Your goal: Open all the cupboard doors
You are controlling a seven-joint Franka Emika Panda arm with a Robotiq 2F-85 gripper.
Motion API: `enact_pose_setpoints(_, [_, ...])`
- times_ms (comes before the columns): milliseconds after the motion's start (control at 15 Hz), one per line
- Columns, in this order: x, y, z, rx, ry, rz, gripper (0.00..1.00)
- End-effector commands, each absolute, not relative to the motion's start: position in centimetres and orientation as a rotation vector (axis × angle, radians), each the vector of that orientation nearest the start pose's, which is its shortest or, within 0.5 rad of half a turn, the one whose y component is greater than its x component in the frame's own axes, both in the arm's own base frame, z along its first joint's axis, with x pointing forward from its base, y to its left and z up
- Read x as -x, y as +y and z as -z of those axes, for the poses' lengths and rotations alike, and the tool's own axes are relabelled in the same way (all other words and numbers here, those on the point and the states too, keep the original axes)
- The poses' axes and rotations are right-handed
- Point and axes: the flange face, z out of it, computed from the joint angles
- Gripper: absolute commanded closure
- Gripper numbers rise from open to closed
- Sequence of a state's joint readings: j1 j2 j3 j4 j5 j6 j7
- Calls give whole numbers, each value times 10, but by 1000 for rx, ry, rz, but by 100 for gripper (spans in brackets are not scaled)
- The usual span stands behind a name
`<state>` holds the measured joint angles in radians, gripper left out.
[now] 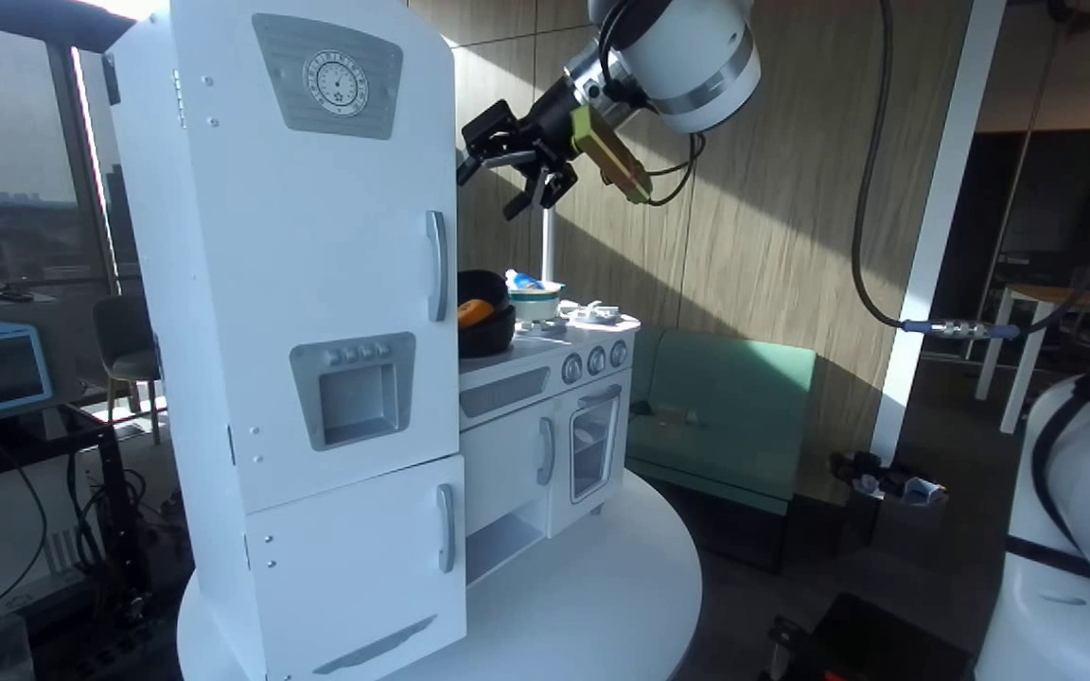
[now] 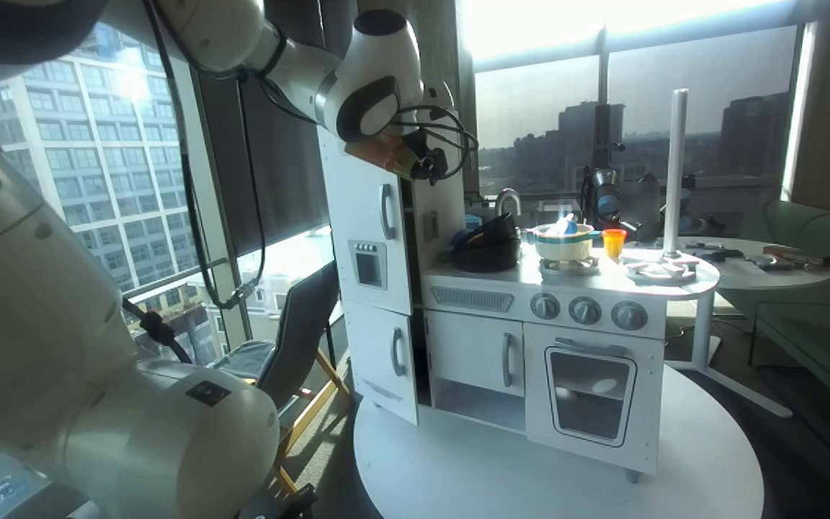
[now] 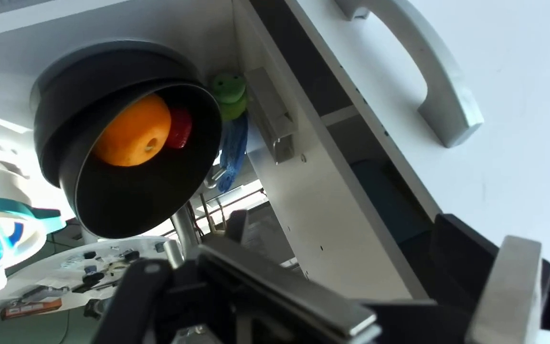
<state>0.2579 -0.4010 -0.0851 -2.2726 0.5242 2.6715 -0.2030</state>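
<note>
Above the black bowls [image 1: 488,339], the end effector [image 1: 490,187] hangs spread near the edge of the upper cupboard door [image 1: 327,236], ajar beside those bowls; opening it seems in hand, and the next move probably calls for hooking that edge outward.

In an exterior view we are seeing sunlight [image 1: 739,227] slanting across a wood-panelled wall [image 1: 819,132], with a green upholstered bench [image 1: 725,416] standing at its foot. In an exterior view we are looking past a dark blind [image 2: 278,166] at a pale multi-storey building [image 2: 91,166], and through broad windows [image 2: 537,94] at a hazy skyline [image 2: 573,137]. A round white table [image 2: 710,440] is curving across the foreground, a white pedestal table [image 2: 782,277] is standing on the dark floor [image 2: 804,468] near the bench, and a wooden-legged chair [image 2: 307,317] is standing near the blind, sunlight lying in stripes on the floor beside it.
</note>
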Motion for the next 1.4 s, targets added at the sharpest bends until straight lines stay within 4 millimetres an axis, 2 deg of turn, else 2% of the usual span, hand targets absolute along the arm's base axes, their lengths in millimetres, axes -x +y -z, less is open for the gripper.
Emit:
enact_pose_setpoints(0, [-480,67,-611,2530,-41,1042,0])
enact_pose_setpoints(333, [-498,56,-598,2711,-23,1076,0])
enact_pose_setpoints(733, [-514,69,-600,2656,26,1243,0])
enact_pose_setpoints(1000, [-509,79,-606,2606,38,1179,0])
enact_pose_setpoints(1333, [-486,91,-615,2560,56,943,0])
